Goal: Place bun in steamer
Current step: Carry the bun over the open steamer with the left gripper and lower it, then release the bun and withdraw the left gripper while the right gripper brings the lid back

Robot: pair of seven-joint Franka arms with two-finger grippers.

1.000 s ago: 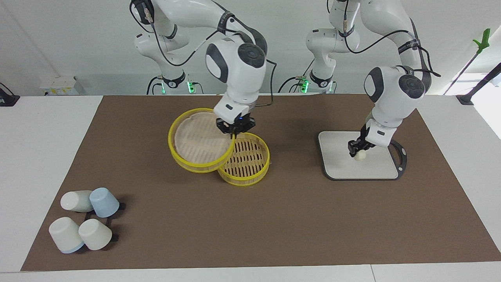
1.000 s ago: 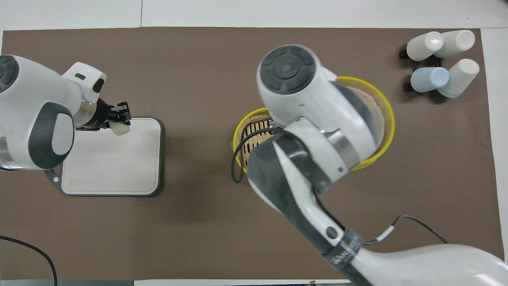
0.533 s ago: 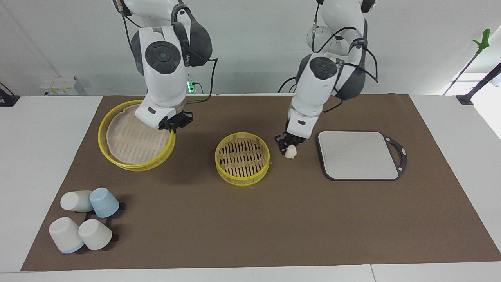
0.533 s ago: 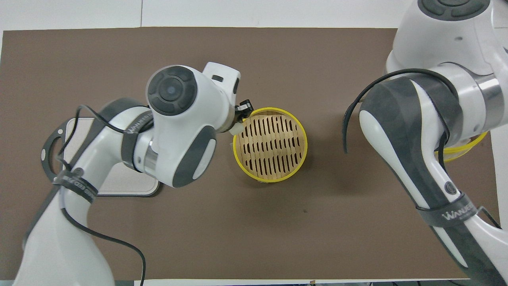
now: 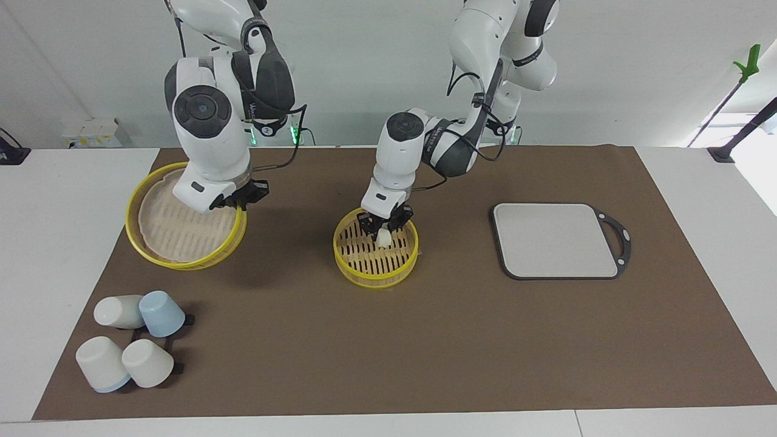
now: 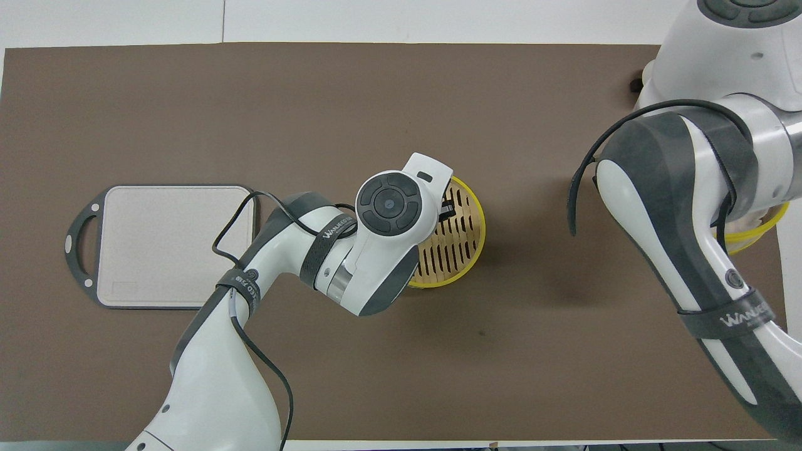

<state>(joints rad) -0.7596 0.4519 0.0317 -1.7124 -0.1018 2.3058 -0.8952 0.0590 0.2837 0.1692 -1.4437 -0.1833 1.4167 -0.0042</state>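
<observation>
Since the earlier frames, both arms have moved: the left gripper (image 5: 383,232) has carried the bun (image 5: 383,239) from the cutting board (image 5: 555,240) across to the steamer (image 5: 376,274), and the right gripper (image 5: 232,201) has drawn the lid (image 5: 182,227) away toward the right arm's end of the table. Now the left gripper hangs low inside the steamer's yellow rim, its fingers pinching the small cream-white bun just over the slatted base; whether the bun already touches the slats cannot be told. From overhead, the left arm's wrist covers the bun and much of the steamer (image 6: 467,228), leaving only part of the slats and rim showing. The right gripper is pressed shut on the rim of the round lid, which it holds tilted over the brown mat (image 5: 425,340), well apart from the steamer. On the mat, the grey cutting board lies bare toward the left arm's end of the table. Four cups (image 5: 130,340), white and blue, sit clustered at the mat's corner farther from the robots than the lid.
</observation>
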